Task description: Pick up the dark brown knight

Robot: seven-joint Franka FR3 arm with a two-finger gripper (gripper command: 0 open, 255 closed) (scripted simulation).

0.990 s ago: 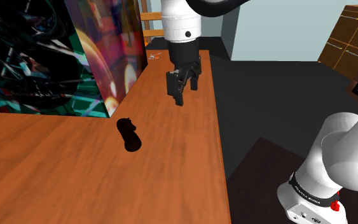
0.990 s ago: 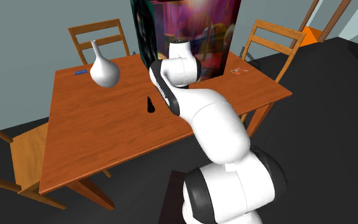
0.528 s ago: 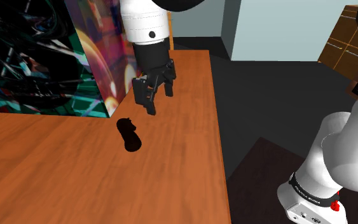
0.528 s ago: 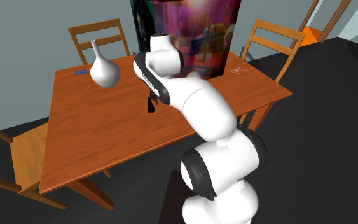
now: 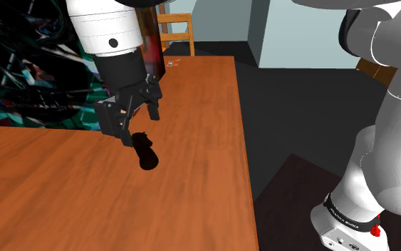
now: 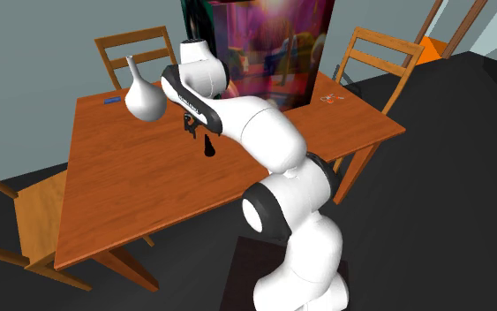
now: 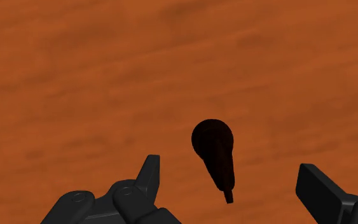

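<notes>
The gripper (image 5: 136, 121) is hovering with fingers spread wide; the knight (image 7: 214, 149) is sitting just beneath, between them, untouched; its long axis is crossing the finger-to-finger line.

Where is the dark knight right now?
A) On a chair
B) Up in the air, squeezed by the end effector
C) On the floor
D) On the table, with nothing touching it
D: the knight sits on the table just below the end effector, whose fingers stand apart and do not touch it.
</notes>
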